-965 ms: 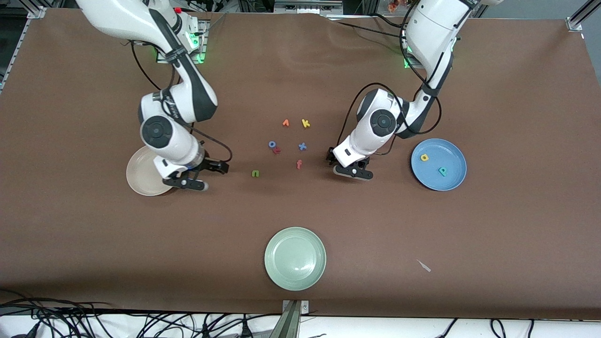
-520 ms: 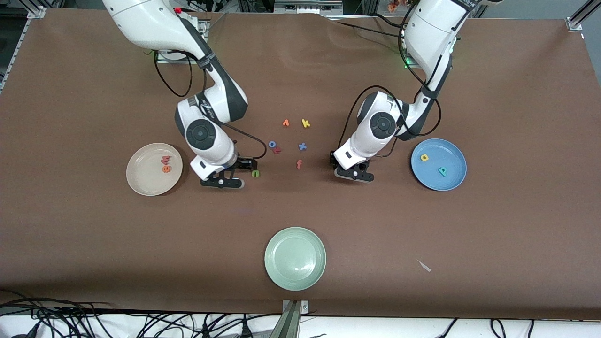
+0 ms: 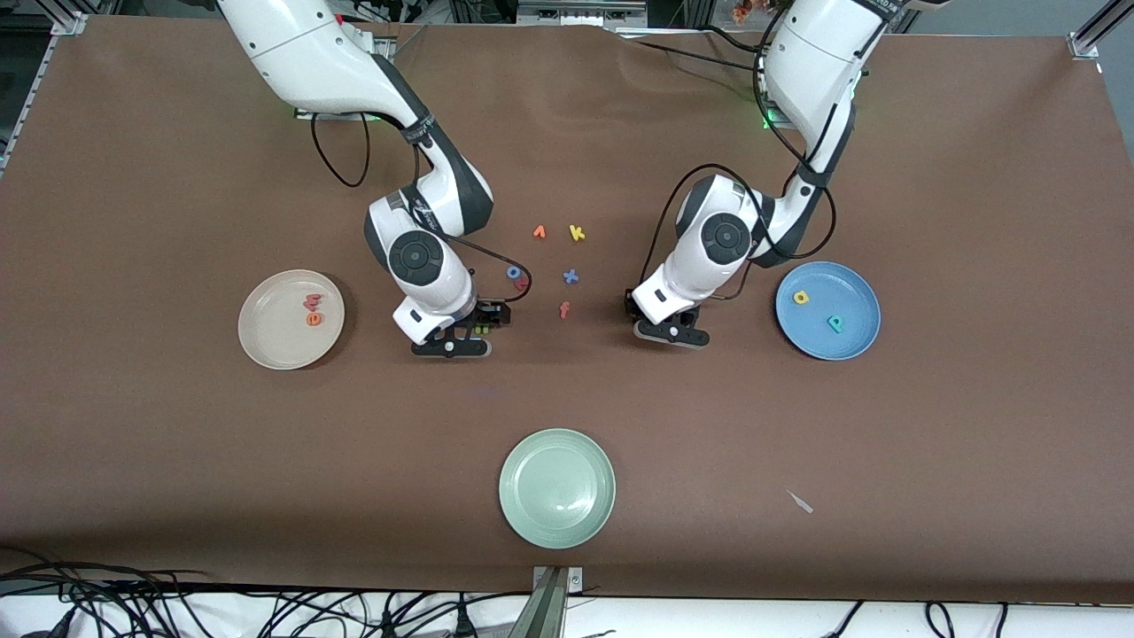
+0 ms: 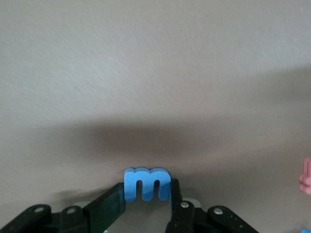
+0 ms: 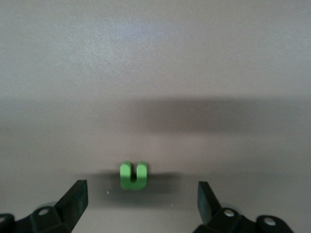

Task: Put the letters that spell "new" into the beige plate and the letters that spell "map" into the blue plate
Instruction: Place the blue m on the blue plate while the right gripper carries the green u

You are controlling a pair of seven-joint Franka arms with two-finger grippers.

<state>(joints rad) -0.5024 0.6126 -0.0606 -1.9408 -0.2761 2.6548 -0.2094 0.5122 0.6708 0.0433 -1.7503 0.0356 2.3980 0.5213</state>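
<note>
A blue "m" (image 4: 146, 183) is pinched between the fingers of my left gripper (image 4: 146, 193), which is low over the table (image 3: 647, 315) beside the blue plate (image 3: 855, 341). That plate holds the yellow "a" (image 3: 801, 298) and the teal "p" (image 3: 834, 323). My right gripper (image 5: 141, 198) is open around the green "n" (image 5: 133, 175), which lies on the cloth between its spread fingers (image 5: 75, 200). In the front view the "n" (image 3: 481, 327) is just visible under that hand (image 3: 483, 319). The beige plate (image 3: 266, 341) holds the pinkish-red "w" (image 3: 312, 302) and the orange "e" (image 3: 314, 318).
Loose letters lie between the two hands: orange "v" (image 3: 539, 232), yellow "k" (image 3: 577, 233), blue "o" (image 3: 514, 273), a blue cross-shaped one (image 3: 571, 276) and a pinkish "f" (image 3: 564, 310). A pale green plate (image 3: 557, 487) sits nearest the front camera.
My right arm swung from over the beige plate toward the middle and now stands over the "n". My left gripper closed on the "m" and barely shifted.
</note>
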